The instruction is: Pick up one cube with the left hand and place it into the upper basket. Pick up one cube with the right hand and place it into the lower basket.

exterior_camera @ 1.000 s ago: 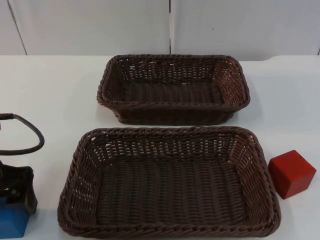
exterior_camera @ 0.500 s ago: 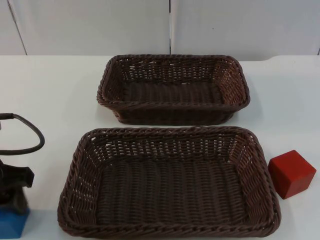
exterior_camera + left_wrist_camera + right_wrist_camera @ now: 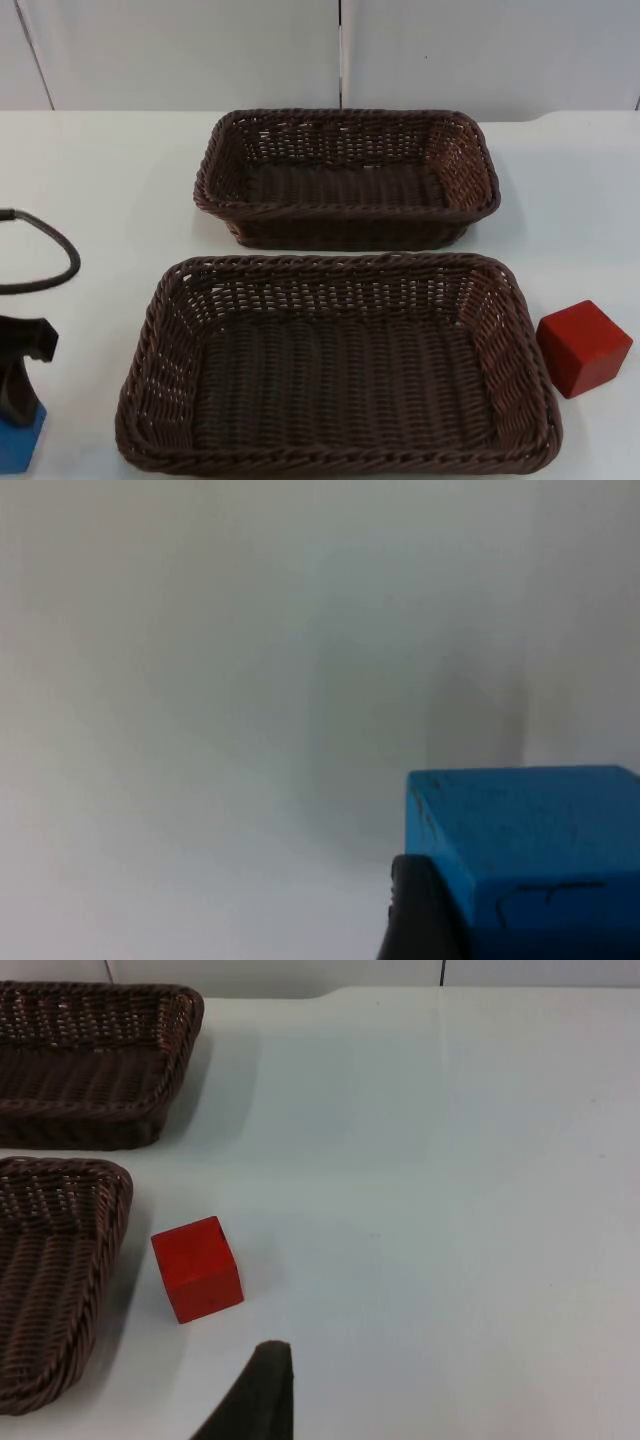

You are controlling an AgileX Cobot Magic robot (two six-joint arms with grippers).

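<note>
i'm watching my left claw (image 3: 18,420) sitting at the desk's (image 3: 110,190) near left edge, left of the lower basket (image 3: 338,365), and it's clamped on the blue cube (image 3: 20,448), with one black finger (image 3: 420,915) pressing against the cube's side in the left wrist view. the red cube (image 3: 583,347) is lying on the desk just right of the lower basket, and the upper basket (image 3: 347,177) is standing behind it. my right arm is waiting back from the red cube; i can't tell how its claw is set, and i'm reading no writing anywhere.
</note>
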